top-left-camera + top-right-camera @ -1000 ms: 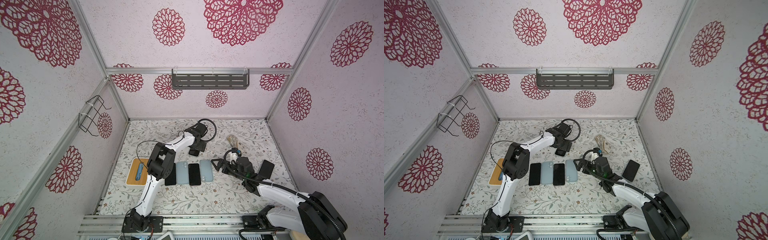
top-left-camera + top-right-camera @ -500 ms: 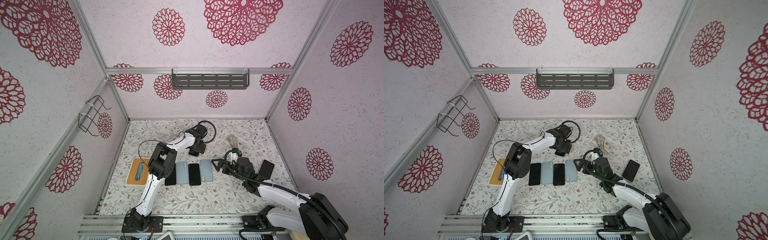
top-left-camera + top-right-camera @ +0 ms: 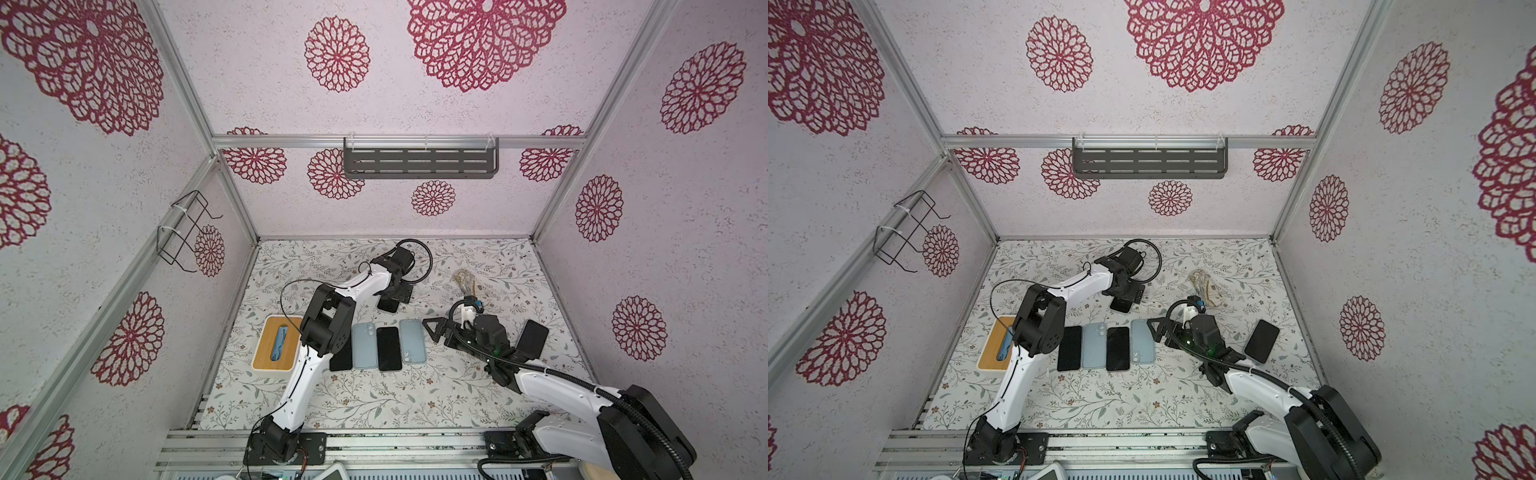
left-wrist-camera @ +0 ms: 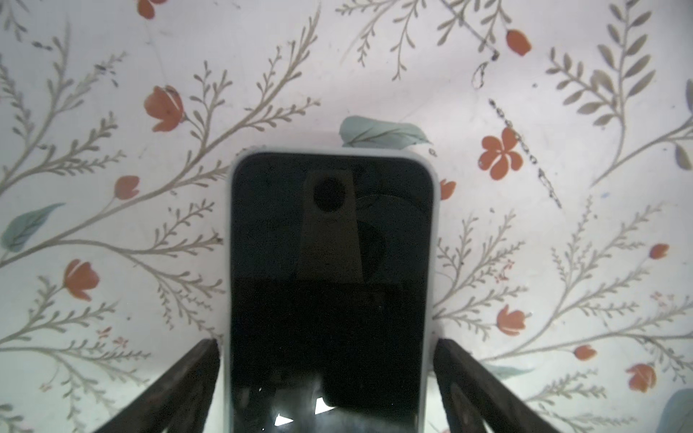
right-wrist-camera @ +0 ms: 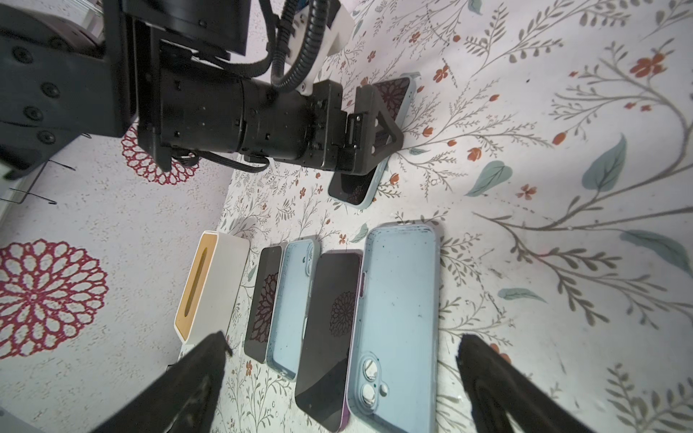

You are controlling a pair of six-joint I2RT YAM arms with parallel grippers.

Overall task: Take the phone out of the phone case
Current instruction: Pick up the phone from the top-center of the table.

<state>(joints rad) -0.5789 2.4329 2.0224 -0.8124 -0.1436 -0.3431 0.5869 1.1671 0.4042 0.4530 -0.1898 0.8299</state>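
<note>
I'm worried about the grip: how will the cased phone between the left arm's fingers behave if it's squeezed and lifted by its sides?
The cased phone looks flat and rigid, so it should lift without sagging. Its matte, pale case rim likely gives the fingers friction, though the rim may flex under a squeeze.

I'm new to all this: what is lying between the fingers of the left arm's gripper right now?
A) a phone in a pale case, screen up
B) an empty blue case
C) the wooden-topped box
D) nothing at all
A: in the left wrist view the cased phone lies flat on the table, dark screen up with a pale rim around it, between the two fingers of the left gripper.
</note>
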